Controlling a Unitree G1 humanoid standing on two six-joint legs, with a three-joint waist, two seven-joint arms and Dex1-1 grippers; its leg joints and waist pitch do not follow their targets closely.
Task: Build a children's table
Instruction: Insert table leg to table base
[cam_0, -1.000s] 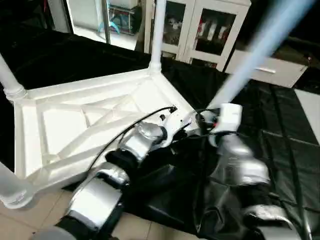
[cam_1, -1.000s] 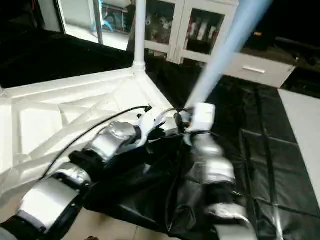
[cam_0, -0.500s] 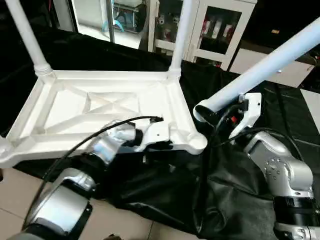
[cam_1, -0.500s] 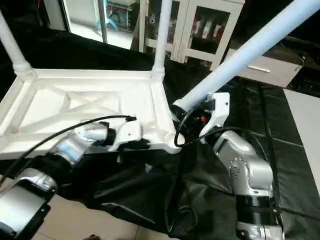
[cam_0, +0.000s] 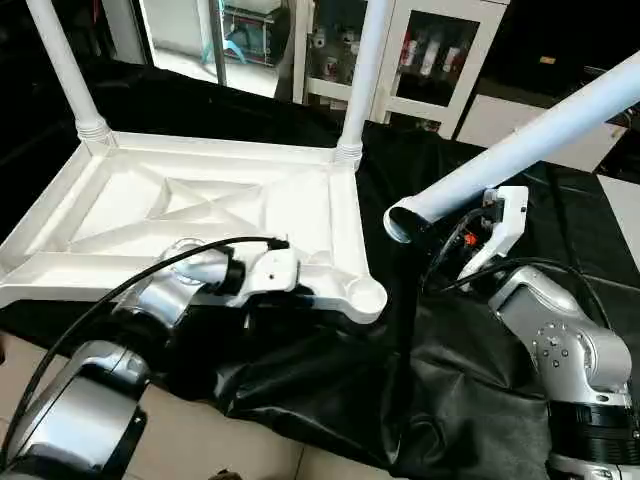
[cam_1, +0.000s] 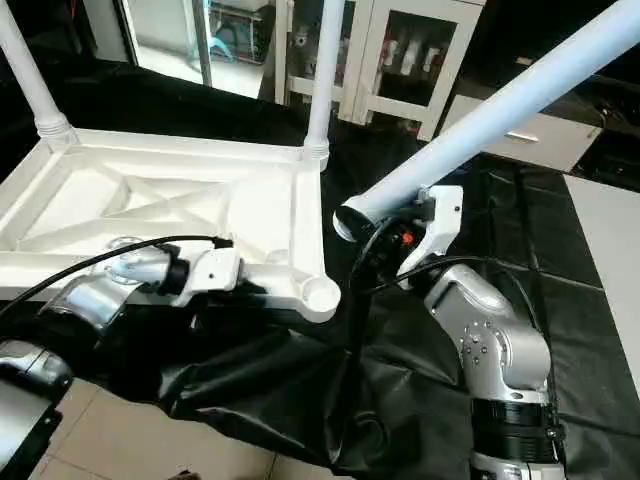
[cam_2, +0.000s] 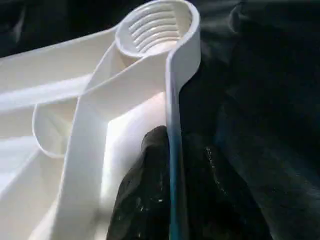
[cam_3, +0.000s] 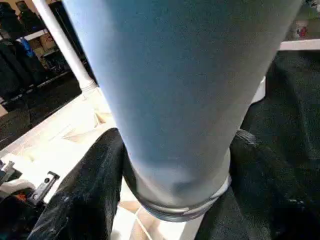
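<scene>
- Fingers of the left gripper (cam_2: 170, 200) are pinching the tabletop's (cam_0: 150, 215) near rim (cam_2: 172, 125), probably steadying the upturned top beside its empty corner socket (cam_0: 366, 294).
- Right gripper (cam_3: 175, 200) is clamping the loose leg (cam_0: 520, 145) near its open end, tilted beside that socket, seemingly to seat it there.
- Farther off, two fitted legs (cam_0: 362, 70) are standing upright in the far corners on the black-draped work table (cam_0: 480, 400).
</scene>
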